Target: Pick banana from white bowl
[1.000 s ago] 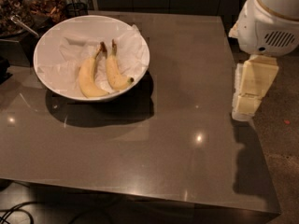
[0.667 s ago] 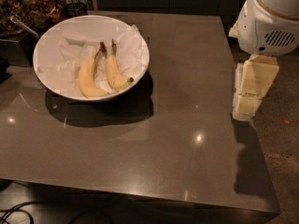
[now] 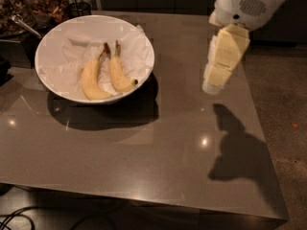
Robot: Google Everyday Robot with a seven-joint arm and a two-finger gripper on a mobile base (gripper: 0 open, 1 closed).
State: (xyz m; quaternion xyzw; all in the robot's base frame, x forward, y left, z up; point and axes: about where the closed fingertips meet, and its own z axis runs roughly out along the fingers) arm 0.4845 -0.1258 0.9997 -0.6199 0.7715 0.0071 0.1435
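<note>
The white bowl (image 3: 57, 35), lined with crumpled white paper, stands on the back left of the grey table. Two yellow bananas lie side by side in it, stems pointing away. The banana (image 3: 119, 74) is the slimmer right one, with a brown stem and a small dark tip. The thicker, more curved banana (image 3: 91, 79) lies to its left. My gripper (image 3: 212, 86), cream-coloured and pointing down, hangs above the table's right part, well to the right of the bowl and apart from it. It holds nothing.
The grey table (image 3: 158, 157) has its right edge just past the gripper and its front edge near the bottom. Dark clutter with a metal utensil (image 3: 24, 25) and a black wire basket (image 3: 79, 7) stands at the back left. Speckled floor (image 3: 283, 104) lies to the right.
The gripper has moved left from the table's right edge to over the table, closer to the bowl. The bowl and bananas have not moved.
</note>
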